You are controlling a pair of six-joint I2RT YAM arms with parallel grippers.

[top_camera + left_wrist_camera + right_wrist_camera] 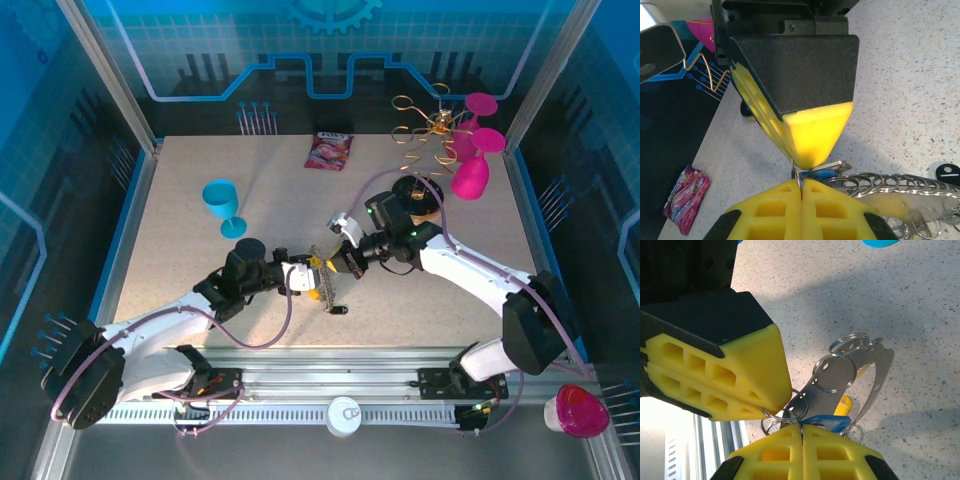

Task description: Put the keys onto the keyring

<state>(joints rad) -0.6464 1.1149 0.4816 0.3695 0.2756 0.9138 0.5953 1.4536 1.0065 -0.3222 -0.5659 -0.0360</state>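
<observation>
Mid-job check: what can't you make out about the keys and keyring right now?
- Top view: keyring too small to tell what hangs on it.
- Left wrist: blue key mostly hidden behind the right gripper; ring row cut off by the frame edge.
- Right wrist: yellow key partly behind the metal plate.

Lab robot cell: aluminium frame [108, 70], blue circuit-print backdrop [330, 60], speckled table [280, 200].

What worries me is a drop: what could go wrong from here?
The left pincer pinches a thin ring at its very tips, so it may slip out. The right pincer, seemingly shut on the blue key, sits tip to tip with it. Pulling apart could drop the keyring. The black key hangs from the keyring and could get knocked.
</observation>
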